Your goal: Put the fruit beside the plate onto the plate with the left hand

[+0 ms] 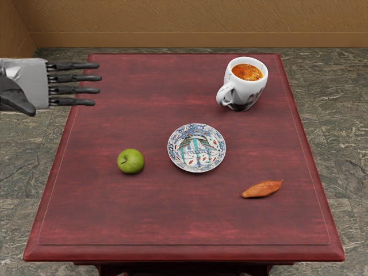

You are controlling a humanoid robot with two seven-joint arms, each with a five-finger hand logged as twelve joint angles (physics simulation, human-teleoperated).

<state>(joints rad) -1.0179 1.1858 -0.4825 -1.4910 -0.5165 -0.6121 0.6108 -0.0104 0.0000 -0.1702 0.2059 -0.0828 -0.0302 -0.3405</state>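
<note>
Scanning from the near table edge, I first note an orange sweet potato (262, 188) lying right of centre; it is not the target. Further in, the green apple (131, 161) rests on the table (172, 230) just left of the patterned plate (196, 148), clear of its rim. At the far right stands a filled mug (242, 83). The left hand (54, 83) hovers over the far left corner, well apart from the apple. Its fingers (80, 77) are extended straight and hold nothing. No right arm shows.

Hazards, in my judgement:
- The apple is round, so a glancing finger contact could roll it away, possibly off the left edge.
- A grasp closed off-centre could squeeze it out of the hand.
- Releasing it high over the shallow plate may let it bounce or roll out.
</note>
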